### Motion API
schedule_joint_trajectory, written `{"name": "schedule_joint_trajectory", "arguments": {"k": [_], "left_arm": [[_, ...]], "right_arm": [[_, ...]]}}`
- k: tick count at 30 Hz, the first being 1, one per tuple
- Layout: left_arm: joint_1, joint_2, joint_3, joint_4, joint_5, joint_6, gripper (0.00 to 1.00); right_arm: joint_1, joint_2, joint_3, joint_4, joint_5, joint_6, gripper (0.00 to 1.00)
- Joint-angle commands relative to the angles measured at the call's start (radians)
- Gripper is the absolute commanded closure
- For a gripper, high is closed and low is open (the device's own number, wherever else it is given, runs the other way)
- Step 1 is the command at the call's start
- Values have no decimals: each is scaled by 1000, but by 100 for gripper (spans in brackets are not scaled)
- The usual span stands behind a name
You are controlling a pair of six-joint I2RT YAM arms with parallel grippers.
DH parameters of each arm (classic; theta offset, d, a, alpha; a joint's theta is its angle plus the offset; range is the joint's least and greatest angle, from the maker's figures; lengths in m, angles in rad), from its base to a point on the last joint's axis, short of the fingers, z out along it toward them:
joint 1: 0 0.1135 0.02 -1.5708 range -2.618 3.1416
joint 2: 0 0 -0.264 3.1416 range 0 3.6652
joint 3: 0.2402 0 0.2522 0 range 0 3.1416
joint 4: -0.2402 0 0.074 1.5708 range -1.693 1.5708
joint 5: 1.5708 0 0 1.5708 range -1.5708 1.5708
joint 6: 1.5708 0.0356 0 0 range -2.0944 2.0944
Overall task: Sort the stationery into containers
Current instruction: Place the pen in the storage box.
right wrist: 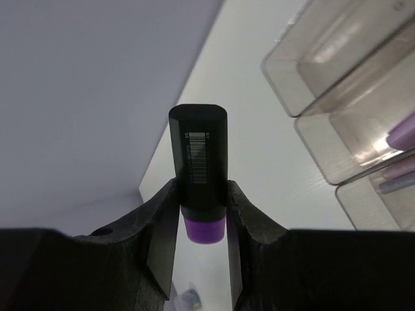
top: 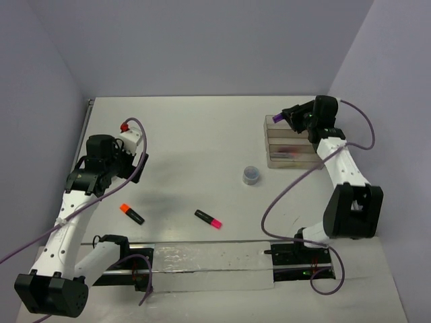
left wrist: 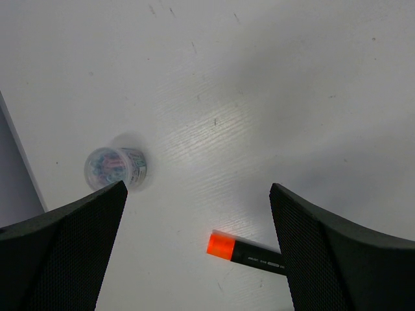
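Grip R: R gripper (right wrist: 200, 189) pinching purple pen (right wrist: 198, 152) near its cap, body sticking out past the tips
Grip L: L gripper (left wrist: 198, 194) wide, nothing in it
Tray (top: 279, 141): at 2–3 o'clock of R tips in wrist view; pen hangs by its 10 o'clock corner in top view
Axis: pen approx 9–3, looks parallel to the compartments, so prob. drops in w/o turning
Left over: orange pen (left wrist: 249, 251) at 6 o'clock under L, pink pen (top: 209, 219) further off; L arm nearer both

White table (top: 202, 134), pale lilac walls (top: 202, 40), glossy clear strip (top: 209, 266) along the near edge.
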Motion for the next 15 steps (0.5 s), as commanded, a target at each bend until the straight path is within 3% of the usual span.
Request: {"name": "schedule_joint_trajectory", "arguments": {"k": [1, 5, 11, 14, 15], "left_arm": [[2, 12, -10, 22, -21, 14, 1], [2, 21, -20, 27, -31, 17, 1], [2, 50, -29, 41, -39, 9, 1], [2, 65, -19, 42, -28, 3, 1], [2, 69, -15, 37, -24, 2, 1]], "right_arm": [[-19, 142, 100, 29, 56, 133, 100], [-38, 208, 143, -44, 140, 139, 100], [-85, 297, 110, -57, 119, 157, 97], [-101, 337, 103, -53, 93, 154, 88], [-108, 346, 105, -54, 75, 148, 80]]}}
